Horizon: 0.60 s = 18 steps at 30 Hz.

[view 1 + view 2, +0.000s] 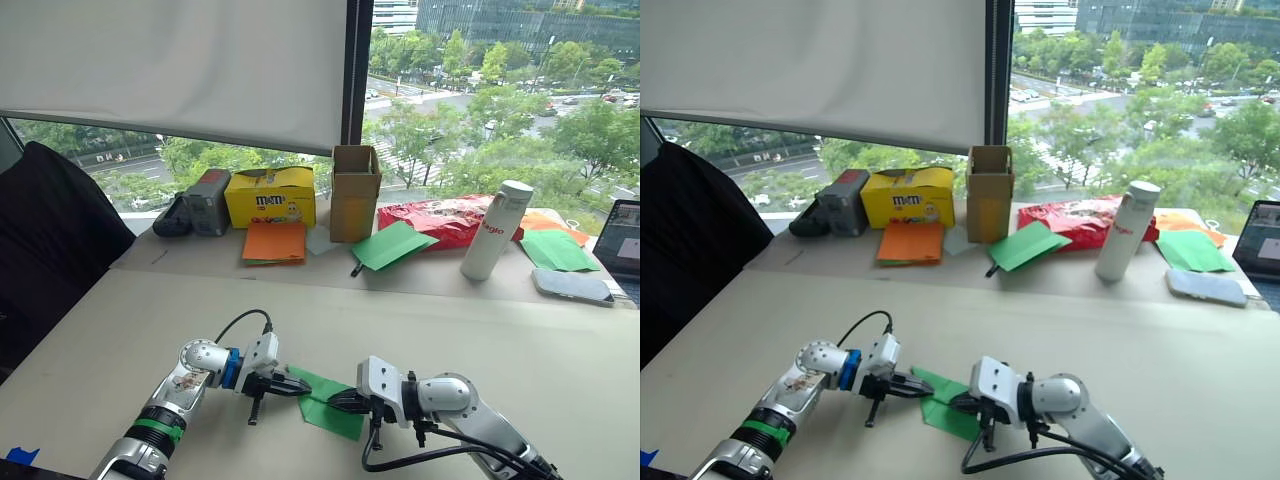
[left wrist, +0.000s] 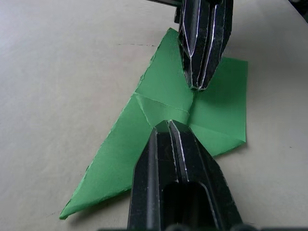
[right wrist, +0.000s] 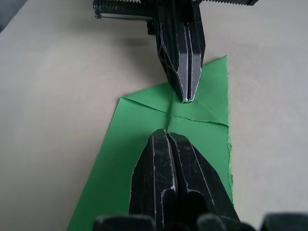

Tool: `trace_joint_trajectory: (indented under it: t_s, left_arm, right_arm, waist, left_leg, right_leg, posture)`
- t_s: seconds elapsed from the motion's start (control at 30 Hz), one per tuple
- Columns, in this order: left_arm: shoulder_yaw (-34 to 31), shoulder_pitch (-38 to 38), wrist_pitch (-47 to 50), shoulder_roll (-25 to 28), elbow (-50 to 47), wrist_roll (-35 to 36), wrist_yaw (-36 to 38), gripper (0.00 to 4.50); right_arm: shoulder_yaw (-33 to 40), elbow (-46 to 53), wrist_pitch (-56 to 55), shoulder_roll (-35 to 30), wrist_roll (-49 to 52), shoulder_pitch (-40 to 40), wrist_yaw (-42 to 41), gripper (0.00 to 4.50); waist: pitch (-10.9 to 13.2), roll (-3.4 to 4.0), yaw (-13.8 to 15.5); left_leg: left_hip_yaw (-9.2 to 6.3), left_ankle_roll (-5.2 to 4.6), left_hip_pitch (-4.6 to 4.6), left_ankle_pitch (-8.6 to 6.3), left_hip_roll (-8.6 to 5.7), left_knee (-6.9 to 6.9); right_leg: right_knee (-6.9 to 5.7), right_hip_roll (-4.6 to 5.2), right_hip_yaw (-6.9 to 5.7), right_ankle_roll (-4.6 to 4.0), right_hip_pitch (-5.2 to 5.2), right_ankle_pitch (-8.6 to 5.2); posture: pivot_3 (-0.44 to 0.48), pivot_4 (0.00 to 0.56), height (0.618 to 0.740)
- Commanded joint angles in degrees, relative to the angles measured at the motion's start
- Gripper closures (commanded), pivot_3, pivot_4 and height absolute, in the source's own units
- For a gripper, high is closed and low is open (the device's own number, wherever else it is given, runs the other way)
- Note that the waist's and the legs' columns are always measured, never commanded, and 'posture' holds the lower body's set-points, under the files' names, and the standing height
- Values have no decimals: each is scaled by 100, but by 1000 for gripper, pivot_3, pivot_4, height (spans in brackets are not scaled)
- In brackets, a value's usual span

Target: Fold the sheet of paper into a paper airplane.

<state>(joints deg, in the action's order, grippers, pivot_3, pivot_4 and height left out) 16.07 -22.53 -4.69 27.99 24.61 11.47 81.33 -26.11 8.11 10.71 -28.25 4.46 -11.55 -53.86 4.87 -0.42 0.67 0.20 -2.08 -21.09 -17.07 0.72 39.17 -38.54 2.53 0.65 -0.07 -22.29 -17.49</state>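
- left gripper (image 1: 292, 388), two black fingers pressed together, tip resting on the thin bright green partly folded sheet of paper (image 1: 325, 404); nothing pinched between the fingers.
- right gripper (image 1: 338, 402), fingers likewise pressed together, tip down on the same sheet from the opposite side.
- the sheet lies flat on the beige table (image 1: 480, 340), directly between the two tips, which face each other, near but apart.
- the centre crease runs along the line joining the tips; the sheet's long axis follows it, pointed end on the left gripper's side.
- both arms are about equally near; judged, either could press the next fold.
- hard to make out: layer count under the flaps; the fingers cover part of the crease.
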Motion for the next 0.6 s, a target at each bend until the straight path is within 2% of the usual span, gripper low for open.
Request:
trace_joint_trajectory:
  t_s: [0.03, 0.3, 0.6]
  left_arm:
    - [150, 52, 122, 2, 83, -251, -91, 4500]
    - [89, 106, 181, 22, -22, -239, -203, 4500]
    - [132, 98, 149, -35, 39, -280, -218, 4500]
  right_arm:
    - [-203, -251, 69, 150, -160, -300, -128, 4475]
    - [-371, -716, 295, 254, -347, -508, -239, 4475]
    - [-169, -118, 179, -401, -408, 62, -251, 4475]
  waist:
    - [-1, 1, -3]
    - [-3, 1, -69]
    - [-9, 10, -43]
  left_leg:
    - [0, 0, 0, 0, 0, 0]
    - [0, 0, 2, 0, 3, 0]
    - [-1, 0, 3, 0, 1, 0]
  right_leg:
    - [-2, -1, 0, 0, 1, 0]
    - [-21, -2, 3, -1, 4, 0]
    - [-21, 1, 0, 1, 3, -1]
  posture:
    - [0, 150, 656]
    - [0, 150, 656]
    - [0, 150, 656]
